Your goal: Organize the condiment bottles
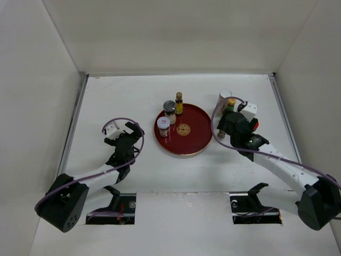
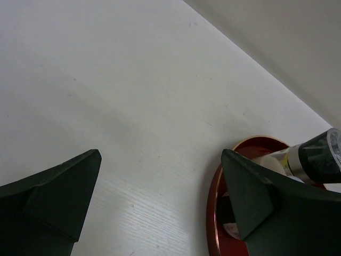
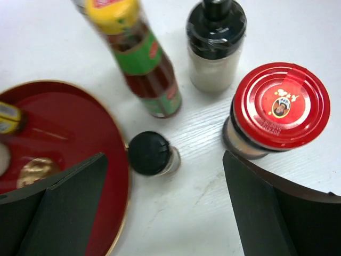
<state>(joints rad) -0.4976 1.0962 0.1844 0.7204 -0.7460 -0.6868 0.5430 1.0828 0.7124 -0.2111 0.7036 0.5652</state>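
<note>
Eight in all. Three stand on the red tray (image 1: 194, 137): a white-capped jar (image 1: 164, 126), a silver-capped jar (image 1: 169, 109) and a slim dark bottle (image 1: 179, 103). Five stand on the table (image 1: 160, 170) just right of it: a tall white cylinder, a green-labelled bottle (image 3: 144, 64), a black-capped white bottle (image 3: 216, 48), a red-lidded jar (image 3: 279, 106) and a small black-capped jar (image 3: 151, 153). The small jar sits between the spread fingers of the right gripper (image 3: 164, 156), touching neither. The left gripper (image 2: 161, 154), also spread and holding nothing, is over bare table left of the tray.

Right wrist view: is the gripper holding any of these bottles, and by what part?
Nothing is held. The right gripper is open; the small black-capped jar stands free between its jaws, touching neither. The left gripper is also open and empty.
</note>
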